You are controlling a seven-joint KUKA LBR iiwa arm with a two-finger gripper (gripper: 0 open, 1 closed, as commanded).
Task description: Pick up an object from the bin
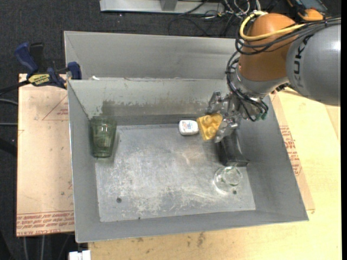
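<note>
Grey metal bin [162, 99], contents listed front to back.
- 5 o'clock: clear glass tumbler [227, 179] on the floor.
- 3 o'clock: black block-shaped thing [227, 151], just behind the tumbler.
- 9 o'clock: green translucent glass [102, 137], near the left wall.
- 1 o'clock, at the foot of the back wall: yellow crumpled thing [210, 127]. The jaws are against its 3 o'clock side; whether they are apart, together or clamped on it cannot be told.
- 12 o'clock: small white oval thing [188, 127], just beside the yellow one.
</note>
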